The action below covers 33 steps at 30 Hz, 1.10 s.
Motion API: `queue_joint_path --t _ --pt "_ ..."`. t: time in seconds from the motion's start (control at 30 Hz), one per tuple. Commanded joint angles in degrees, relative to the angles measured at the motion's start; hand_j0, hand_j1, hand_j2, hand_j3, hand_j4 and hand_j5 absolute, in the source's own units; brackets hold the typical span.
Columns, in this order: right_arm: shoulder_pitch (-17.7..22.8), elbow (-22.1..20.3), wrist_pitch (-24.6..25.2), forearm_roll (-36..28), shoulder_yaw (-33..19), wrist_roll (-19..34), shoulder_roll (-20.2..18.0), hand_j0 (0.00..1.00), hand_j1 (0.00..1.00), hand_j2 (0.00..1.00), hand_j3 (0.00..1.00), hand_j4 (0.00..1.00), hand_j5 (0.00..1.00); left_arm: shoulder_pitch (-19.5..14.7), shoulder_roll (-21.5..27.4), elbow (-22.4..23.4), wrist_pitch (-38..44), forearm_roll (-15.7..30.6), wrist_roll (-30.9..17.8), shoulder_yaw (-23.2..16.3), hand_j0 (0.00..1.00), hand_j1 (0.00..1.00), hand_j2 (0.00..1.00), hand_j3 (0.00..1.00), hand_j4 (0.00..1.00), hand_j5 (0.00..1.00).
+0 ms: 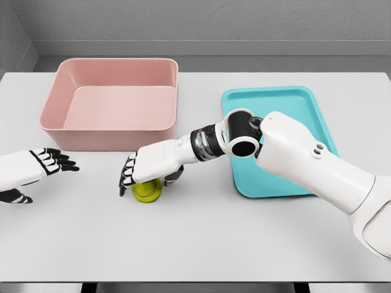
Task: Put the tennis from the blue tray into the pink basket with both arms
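ball out of tray: tennis ball is held under the right hand, fingers curled over it on the tabletop | left hand is spread wide, empty, well apart | pink basket beyond both hands is unfilled | handover and drop judged outstanding

A bare simulated test cell, not a lived-in room: a plain pale grey bench with flat, shadowless surfaces, and behind the bench only a blank grey wall with a darker baseboard strip.
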Motion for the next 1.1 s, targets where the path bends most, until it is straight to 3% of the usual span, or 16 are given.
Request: queue_joint_path --t 0.0,0.33,0.43,0.67,0.8,0.83,0.9,1.07 --pt "0.00 0.06 0.15 -0.33 -0.11 -0.02 0.00 0.99 0.99 0.99 0.99 0.99 0.99 0.00 0.10 -0.05 0.05 0.34 0.02 0.00 1.00 1.00 1.00 1.00 1.00 1.00" --pt "0.00 -0.11 0.15 -0.51 -0.20 -0.02 -2.11 0.99 0.99 0.99 0.99 0.99 0.99 -1.32 -4.12 -0.75 0.05 -0.37 -0.06 0.00 1.00 1.00 1.00 1.00 1.00 1.00" --pt "0.17 -5.47 0.15 -0.60 -0.73 -0.02 -5.27 0.99 0.99 0.99 0.99 0.99 0.99 -1.32 -4.12 -0.58 0.05 -0.37 0.02 0.00 1.00 1.00 1.00 1.00 1.00 1.00" --pt "0.18 -10.66 0.15 -0.60 -0.90 -0.02 -7.82 0.99 0.99 0.99 0.99 0.99 0.99 -1.85 -8.77 -0.67 0.05 -4.23 -0.06 -0.09 1.00 1.00 1.00 1.00 1.00 1.00" --pt "0.88 -16.90 0.15 -0.86 -6.09 -0.02 -13.36 0.99 0.99 0.99 0.99 0.99 0.99 -2.46 -9.22 -0.67 0.05 -5.02 -0.06 -0.44 1.00 1.00 1.00 1.00 1.00 1.00" --pt "0.97 -17.95 0.15 -0.86 -7.23 -0.02 -14.24 0.99 0.99 0.99 0.99 0.99 0.99 -5.00 -9.22 -0.58 0.05 -5.02 -0.06 -3.42 1.00 1.00 1.00 1.00 1.00 1.00" --pt "0.97 -19.18 0.15 -1.03 -8.90 -0.02 -15.64 0.99 0.99 0.99 0.99 0.99 0.99 -9.05 -10.09 -0.14 0.05 -5.02 -0.06 -7.74 1.00 1.00 1.00 1.00 1.00 1.00" --pt "5.98 -20.42 0.15 -1.30 -17.60 -0.02 -24.35 0.99 0.99 0.99 0.99 0.99 0.99 -9.84 -10.53 -0.14 0.05 -5.02 -0.06 -8.44 1.00 1.00 1.00 1.00 1.00 1.00"
